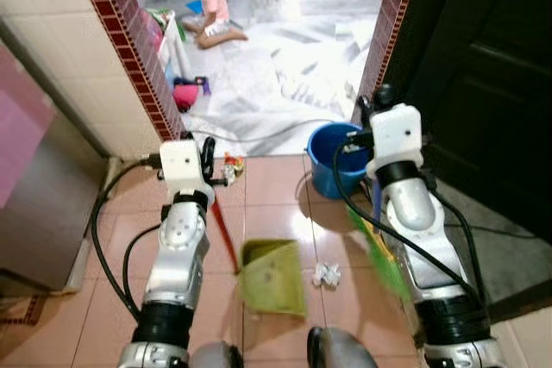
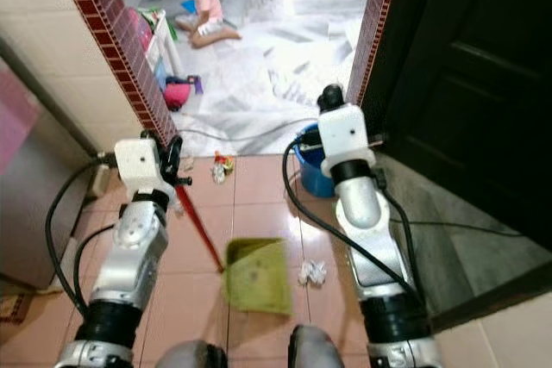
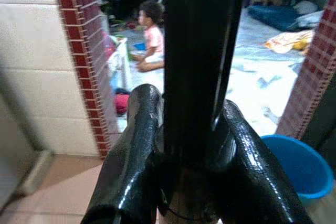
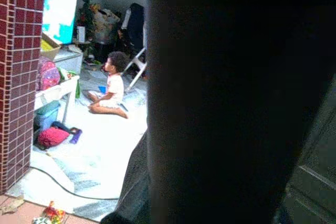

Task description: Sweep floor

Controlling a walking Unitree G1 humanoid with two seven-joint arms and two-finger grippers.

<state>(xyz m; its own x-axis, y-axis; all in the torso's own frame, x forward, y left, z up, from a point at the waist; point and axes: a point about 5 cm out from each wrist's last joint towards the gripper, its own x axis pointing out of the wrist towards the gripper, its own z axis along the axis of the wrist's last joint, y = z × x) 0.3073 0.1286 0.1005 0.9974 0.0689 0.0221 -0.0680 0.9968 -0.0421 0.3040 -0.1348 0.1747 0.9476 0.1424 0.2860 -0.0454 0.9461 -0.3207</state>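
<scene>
Dustpan handle (image 3: 197, 77) clamped between left jaws

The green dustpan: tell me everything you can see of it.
The green dustpan looks like plastic, a flat scoop with raised side walls. It rests on the pinkish floor tiles between the robot's arms. A red handle rises from its left corner up to the left hand. A crumpled white paper scrap lies just right of it, apart.

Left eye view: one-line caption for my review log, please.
Left pincer holds the red dustpan handle, green dustpan on the tiles beside crumpled paper; blue bucket behind.
</scene>
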